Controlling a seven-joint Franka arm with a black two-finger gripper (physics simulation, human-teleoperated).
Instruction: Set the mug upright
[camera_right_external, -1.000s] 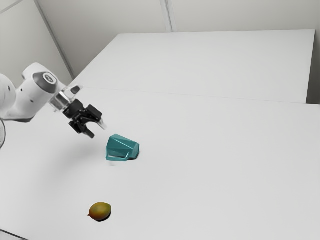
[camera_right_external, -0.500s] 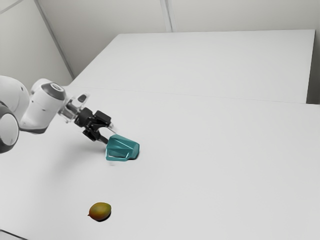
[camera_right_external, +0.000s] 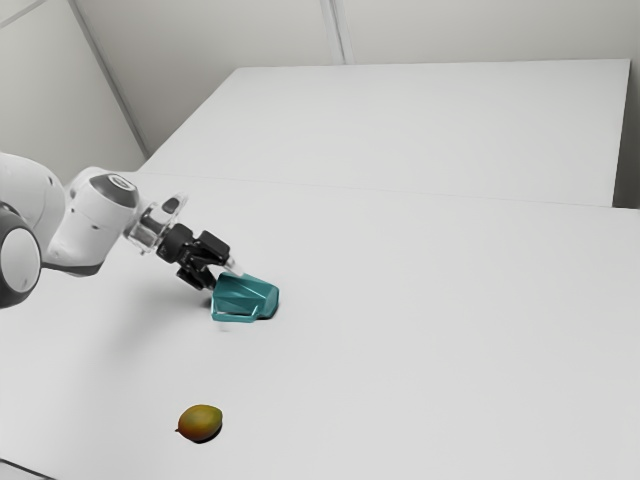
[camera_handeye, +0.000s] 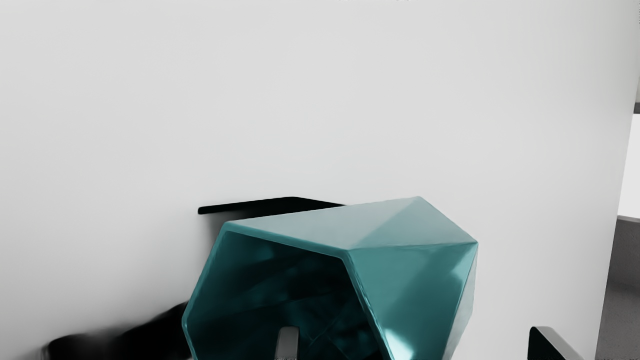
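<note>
The gripper (camera_right_external: 224, 277) is at the mug's open end in the exterior view, coming down at a slant from the upper left. A teal faceted mug (camera_right_external: 246, 297) lies on its side, its mouth toward the arm and its handle toward the camera. Seen from the wrist, the gripper (camera_handeye: 412, 345) is open, with one fingertip in front of or inside the mouth of the mug (camera_handeye: 410, 285) and the other out past its outer wall. Whether either finger touches the mug cannot be told.
A yellow-brown mango-like fruit (camera_right_external: 201, 422) rests on the white table (camera_right_external: 420, 340), nearer the exterior camera than the mug. The far table edge and walls lie behind, well away from the hand.
The hand has moved down and toward the exterior view's right, from above and beside the mug to its mouth. The mug and fruit have stayed where they were.
</note>
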